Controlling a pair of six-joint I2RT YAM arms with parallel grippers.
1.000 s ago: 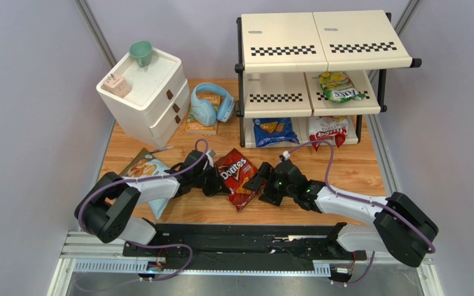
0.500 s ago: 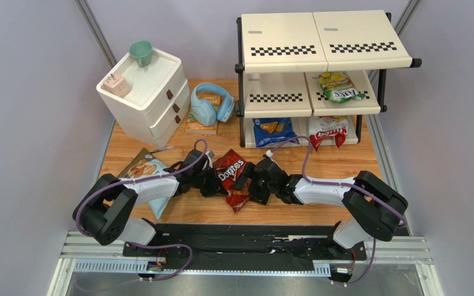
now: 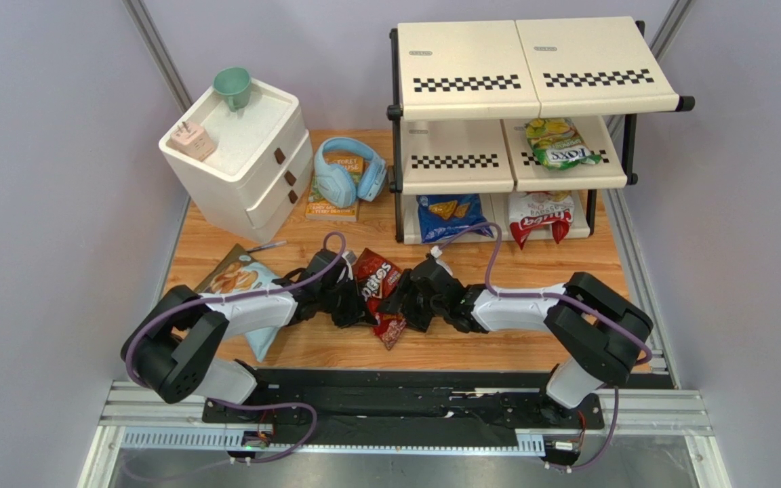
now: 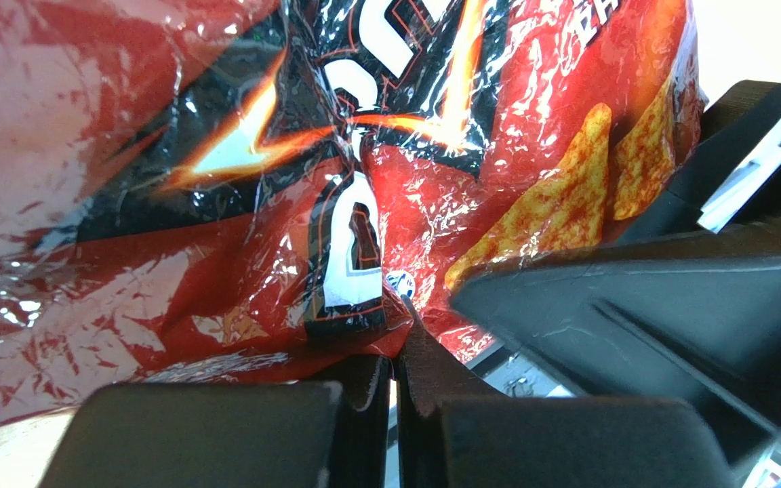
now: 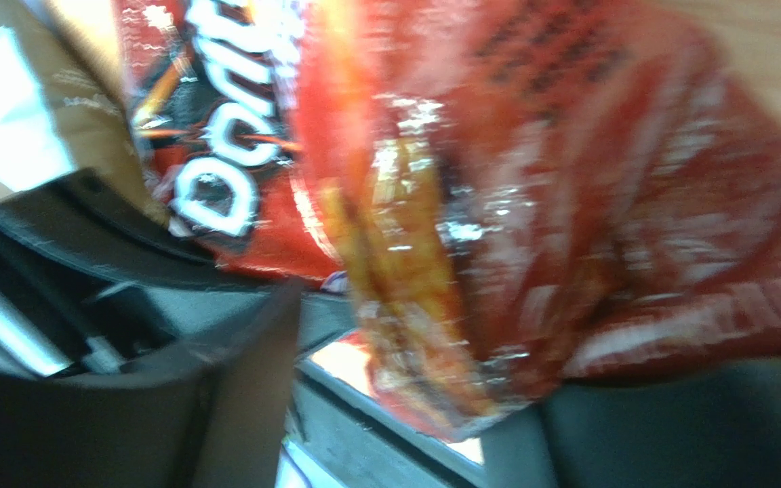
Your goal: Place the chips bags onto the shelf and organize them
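The red Doritos bag (image 3: pixel 378 295) lies crumpled at the table's front middle, between my two grippers. My left gripper (image 3: pixel 352 301) is shut on its left edge; in the left wrist view the foil (image 4: pixel 415 153) is pinched at the fingertips (image 4: pixel 395 356). My right gripper (image 3: pixel 405 297) straddles the bag's right edge (image 5: pixel 527 203) with its jaws still apart. The shelf (image 3: pixel 527 66) stands at the back right. It holds the blue Doritos bag (image 3: pixel 453 216) and the white-and-red bag (image 3: pixel 540 214) on the bottom tier, and the green-yellow bag (image 3: pixel 560 142) on the middle tier. The pale-blue bag (image 3: pixel 242 280) lies under my left arm.
A white three-drawer cabinet (image 3: pixel 237 153) with a teal cup (image 3: pixel 233 86) stands at the back left. Blue headphones (image 3: pixel 349 173) rest on an orange book (image 3: pixel 336 198) between the cabinet and the shelf. A thin pen (image 3: pixel 267 246) lies near the pale-blue bag.
My right arm has slid left up to the red bag and its jaws have narrowed around the bag's right edge. The bag is squeezed narrower. The left gripper has stayed put.
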